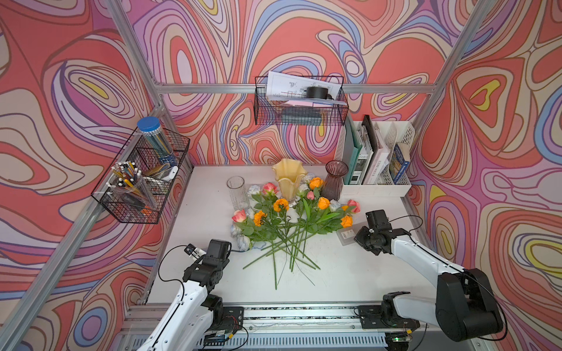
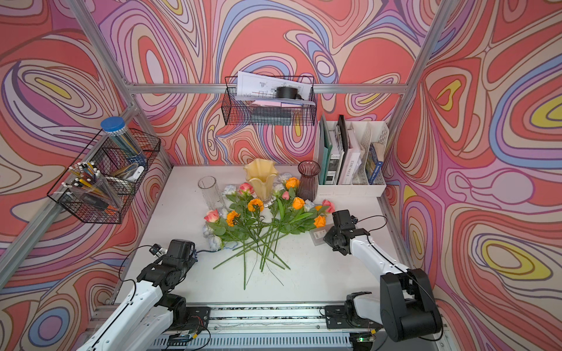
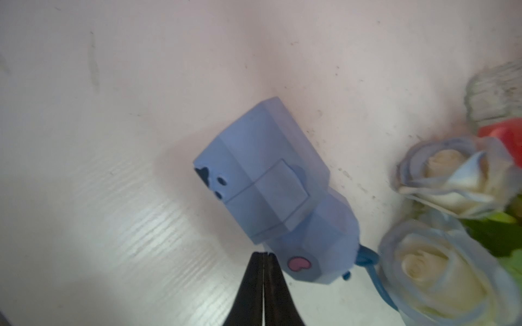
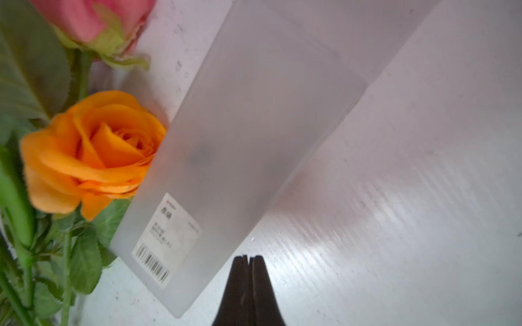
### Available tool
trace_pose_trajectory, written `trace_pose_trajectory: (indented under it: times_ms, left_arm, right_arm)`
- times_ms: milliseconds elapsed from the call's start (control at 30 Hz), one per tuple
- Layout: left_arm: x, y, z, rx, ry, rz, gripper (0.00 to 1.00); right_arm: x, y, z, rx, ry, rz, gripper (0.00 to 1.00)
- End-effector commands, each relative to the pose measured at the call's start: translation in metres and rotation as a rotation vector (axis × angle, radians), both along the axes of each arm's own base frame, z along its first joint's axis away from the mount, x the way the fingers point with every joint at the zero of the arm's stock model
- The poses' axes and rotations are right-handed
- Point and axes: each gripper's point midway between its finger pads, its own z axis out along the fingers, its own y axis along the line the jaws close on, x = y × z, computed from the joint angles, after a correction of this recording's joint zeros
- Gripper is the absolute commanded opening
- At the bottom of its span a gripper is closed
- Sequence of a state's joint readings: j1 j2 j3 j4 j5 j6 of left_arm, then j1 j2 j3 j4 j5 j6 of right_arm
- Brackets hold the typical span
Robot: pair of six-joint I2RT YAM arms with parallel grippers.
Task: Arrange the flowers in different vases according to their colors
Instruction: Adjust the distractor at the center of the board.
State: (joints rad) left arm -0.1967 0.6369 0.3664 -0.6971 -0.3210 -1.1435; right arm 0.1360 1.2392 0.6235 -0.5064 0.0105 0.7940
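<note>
The flowers [image 1: 286, 218] lie in a heap mid-table in both top views, orange, pink and white blooms with stems fanned toward the front [image 2: 258, 225]. Behind them stand the vases: clear glass cylinder [image 1: 235, 190], yellow ruffled one [image 1: 289, 179], dark purple ribbed one [image 1: 334, 179]. My left gripper [image 3: 263, 254] is shut and empty, just above the table beside a small blue figure [image 3: 271, 183] and two white roses [image 3: 452, 175]. My right gripper [image 4: 249, 256] is shut and empty, next to a frosted plastic case [image 4: 240, 141]. An orange rose [image 4: 93, 152] touches the case's far side.
A wire basket of pens and a blue-lidded tube [image 1: 137, 185] hangs at the left. A white file organizer [image 1: 377, 158] stands at the back right, and a wire basket of papers [image 1: 299, 100] hangs on the back wall. The frosted case [image 1: 346, 235] lies right of the flowers.
</note>
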Motion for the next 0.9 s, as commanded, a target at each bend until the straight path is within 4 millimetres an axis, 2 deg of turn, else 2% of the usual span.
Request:
trace_pose_trajectory:
  times_ms: [0,67,167,267,333,467,567,667,867]
  left_arm:
    - [-0.007,-0.028,0.013,-0.132,-0.035,-0.127,0.31]
    - [-0.016,-0.034,0.023,-0.158,-0.053,-0.167,0.43]
    - [-0.024,-0.041,0.035,-0.206,-0.074,-0.194,0.51]
    - [-0.010,-0.073,0.020,-0.389,-0.101,-0.228,0.48]
    - [0.002,-0.082,0.003,-0.440,-0.104,-0.221,0.44]
    - [0.020,-0.079,-0.016,-0.396,-0.084,-0.199,0.42]
    - [0.032,-0.070,-0.013,-0.328,-0.079,-0.180,0.49]
    - [0.042,-0.067,-0.008,-0.301,-0.099,-0.174,0.50]
    - [0.034,-0.048,-0.024,-0.204,-0.030,-0.115,0.50]
  right_arm:
    - [-0.003,0.008,0.013,0.032,-0.013,0.053,0.00]
    - [-0.004,0.010,0.017,0.039,-0.018,0.068,0.00]
    - [-0.001,0.012,0.019,0.044,-0.024,0.085,0.00]
    - [0.006,0.016,0.015,0.052,-0.028,0.102,0.00]
    - [0.010,0.018,0.012,0.063,-0.029,0.109,0.00]
    - [0.017,0.021,0.012,0.067,-0.037,0.121,0.00]
    - [0.019,0.020,0.017,0.055,-0.047,0.131,0.00]
    - [0.018,0.020,0.020,0.052,-0.056,0.136,0.00]
    - [0.013,0.018,0.016,0.044,-0.050,0.135,0.00]
